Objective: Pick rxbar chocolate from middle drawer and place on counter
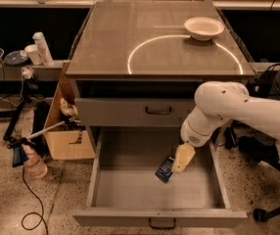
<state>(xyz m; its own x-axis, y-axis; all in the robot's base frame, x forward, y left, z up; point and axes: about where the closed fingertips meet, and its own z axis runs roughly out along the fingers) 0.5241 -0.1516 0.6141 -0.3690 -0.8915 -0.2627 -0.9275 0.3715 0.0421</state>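
Note:
The rxbar chocolate (165, 169), a small dark bar with pale lettering, lies tilted on the floor of the open middle drawer (130, 190), right of its centre. My gripper (183, 157), tan at the end of the white arm, reaches down into the drawer. Its tip sits right against the bar's upper right end. The counter (105, 38) above is a grey-brown top with a white arc drawn on it.
A white bowl (204, 27) stands at the counter's back right. The upper drawer front (130, 112) with a dark handle is closed. A cardboard box (64, 131) and cables lie on the floor to the left. A chair base (272, 209) is at the right.

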